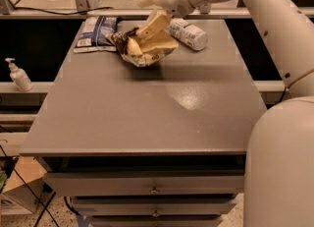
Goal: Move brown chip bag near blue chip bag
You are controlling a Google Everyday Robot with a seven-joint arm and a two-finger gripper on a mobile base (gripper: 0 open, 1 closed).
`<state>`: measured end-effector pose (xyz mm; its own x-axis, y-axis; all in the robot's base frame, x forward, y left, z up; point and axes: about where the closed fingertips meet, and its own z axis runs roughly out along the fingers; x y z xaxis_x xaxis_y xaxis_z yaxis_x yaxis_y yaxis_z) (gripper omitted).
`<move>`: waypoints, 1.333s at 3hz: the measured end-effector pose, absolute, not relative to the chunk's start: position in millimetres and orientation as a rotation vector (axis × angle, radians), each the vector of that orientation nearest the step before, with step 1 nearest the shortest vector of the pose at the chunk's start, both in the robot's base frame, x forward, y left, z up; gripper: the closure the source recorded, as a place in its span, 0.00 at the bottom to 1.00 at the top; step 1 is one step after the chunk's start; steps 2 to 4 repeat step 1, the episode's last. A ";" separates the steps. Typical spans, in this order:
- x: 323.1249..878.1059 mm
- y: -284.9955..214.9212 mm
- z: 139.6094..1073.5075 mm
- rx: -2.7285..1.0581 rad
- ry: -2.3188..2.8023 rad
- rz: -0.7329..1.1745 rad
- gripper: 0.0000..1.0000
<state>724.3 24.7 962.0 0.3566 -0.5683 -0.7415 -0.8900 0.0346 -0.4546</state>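
In the camera view, I have the gripper (148, 34) open above the crumpled brown chip bag (140, 51), low over the far end of the table (147, 123), just right of the blue chip bag (97, 32); I judge retreating comes next.

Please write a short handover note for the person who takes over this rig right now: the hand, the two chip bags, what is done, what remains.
The hand is over the far side of the table, open above the brown chip bag.
The brown chip bag seems to rest on the table, just right of the blue chip bag, which lies flat at the far left corner.
Done: the bags are already close.
Left: retreat without hitting the white bottle.
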 end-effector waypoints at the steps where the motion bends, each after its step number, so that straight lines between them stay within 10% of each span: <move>1: 724.4 26.8 960.5 -1.651 1.323 0.419 0.00; 4: 724.4 26.8 960.5 -1.651 1.323 0.419 0.00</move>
